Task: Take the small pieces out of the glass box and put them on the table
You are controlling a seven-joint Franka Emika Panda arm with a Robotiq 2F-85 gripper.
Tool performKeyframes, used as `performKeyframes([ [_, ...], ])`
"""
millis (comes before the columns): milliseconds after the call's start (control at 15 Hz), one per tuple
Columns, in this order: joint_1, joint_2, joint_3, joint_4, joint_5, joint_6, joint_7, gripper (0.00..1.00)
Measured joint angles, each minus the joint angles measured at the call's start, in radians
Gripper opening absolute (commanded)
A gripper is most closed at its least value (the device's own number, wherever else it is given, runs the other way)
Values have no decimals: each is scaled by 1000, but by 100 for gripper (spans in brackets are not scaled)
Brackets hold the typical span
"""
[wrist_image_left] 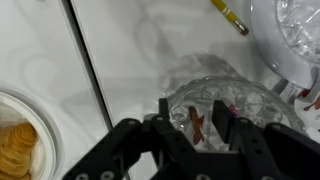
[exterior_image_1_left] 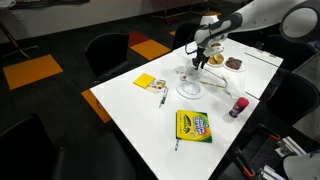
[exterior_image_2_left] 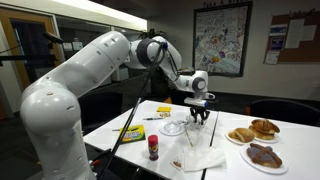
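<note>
The glass box (wrist_image_left: 215,100) is a small clear container on the white table (wrist_image_left: 120,50), directly below my gripper (wrist_image_left: 198,122). A small orange-brown piece (wrist_image_left: 196,124) shows between the two dark fingers, inside the box. A tiny pink piece (wrist_image_left: 233,108) lies by the box's right side. The fingers stand apart on either side of the orange piece and do not touch it. In both exterior views the gripper (exterior_image_1_left: 200,60) (exterior_image_2_left: 200,117) points down just above the box (exterior_image_2_left: 199,138).
A round clear dish (exterior_image_1_left: 190,90) (exterior_image_2_left: 175,127) (wrist_image_left: 300,25) sits beside the box. Plates of pastries (exterior_image_1_left: 233,63) (exterior_image_2_left: 255,131) (wrist_image_left: 15,140) stand close by. A crayon box (exterior_image_1_left: 193,125), yellow notes (exterior_image_1_left: 146,82), a red-capped bottle (exterior_image_1_left: 238,106) and a marker (wrist_image_left: 230,15) are also on the table.
</note>
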Motion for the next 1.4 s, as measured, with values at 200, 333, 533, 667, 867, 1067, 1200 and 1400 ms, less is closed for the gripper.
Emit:
performKeyframes([
  [200,5,0,-1,17,-18,-15,4,53],
  [333,8,0,-1,27,-26,-23,6,56],
  [533,9,0,-2,33,-32,-30,8,56],
  [667,10,0,-2,34,-32,-33,8,56],
  [867,10,7,-2,40,-32,-32,9,29],
  [1067,10,27,-2,70,-32,-29,13,21],
  [1200,10,46,-2,91,-32,-28,17,16],
  [1400,10,76,-2,118,-32,-29,23,22],
])
